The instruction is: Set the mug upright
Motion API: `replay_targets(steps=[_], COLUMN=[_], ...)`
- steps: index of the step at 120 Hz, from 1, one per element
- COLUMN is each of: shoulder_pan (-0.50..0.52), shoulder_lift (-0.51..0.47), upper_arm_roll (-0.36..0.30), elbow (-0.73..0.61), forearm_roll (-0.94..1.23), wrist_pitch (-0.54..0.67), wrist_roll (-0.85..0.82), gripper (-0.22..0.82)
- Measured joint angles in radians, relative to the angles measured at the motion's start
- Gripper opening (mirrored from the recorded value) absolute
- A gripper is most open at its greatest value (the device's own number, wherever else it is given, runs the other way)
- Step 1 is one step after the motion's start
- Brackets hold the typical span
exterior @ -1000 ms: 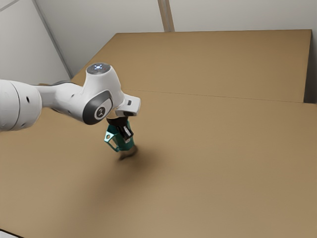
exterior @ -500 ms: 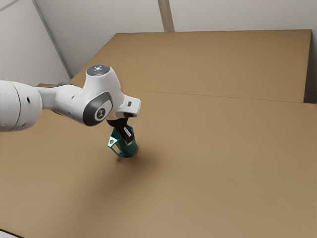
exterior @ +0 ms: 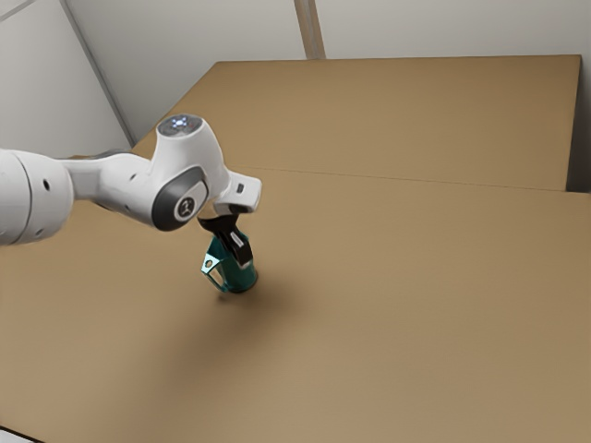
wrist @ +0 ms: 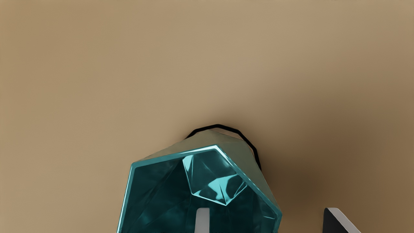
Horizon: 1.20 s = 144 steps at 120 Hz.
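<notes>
Mug [exterior: 244, 280], teal, stands upright on the brown table [exterior: 416, 305], its handle [exterior: 211, 264] toward the exterior view's left. My gripper [exterior: 242, 260] is open at its rim: one finger [wrist: 202, 221] appears within the mouth, the other [wrist: 341, 223] outside, apart from the wall.

Mug [exterior: 244, 281]: on your tabletop [exterior: 397, 314], exterior view's left; your tool [exterior: 238, 249]: one finger [wrist: 202, 221] at its mouth, one outside.
</notes>
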Motion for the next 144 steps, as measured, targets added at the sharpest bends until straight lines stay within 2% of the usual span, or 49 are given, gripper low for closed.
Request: replay_targets(steps=[65, 76, 96, 122, 144], shoulder_pan=[-0.006, -0.006, -0.002, -0.003, 0.013], shoulder_lift=[-0.056, -0.056, 0.013, 0.14, 0.151], upper_arm_roll=[-0.001, -0.002, -0.003, -0.002, -0.004], elbow=[0.04, 0.101, 0.326, 0.604, 0.656], forearm_roll=[-0.002, -0.01, -0.043, -0.117, -0.151], wrist_pitch=[-0.022, -0.054, -0.204, -0.441, -0.579], wrist_roll=[-0.011, -0.012, -0.03, -0.085, -0.129], gripper=[0.37, 0.45, 0.53, 0.58, 0.59])
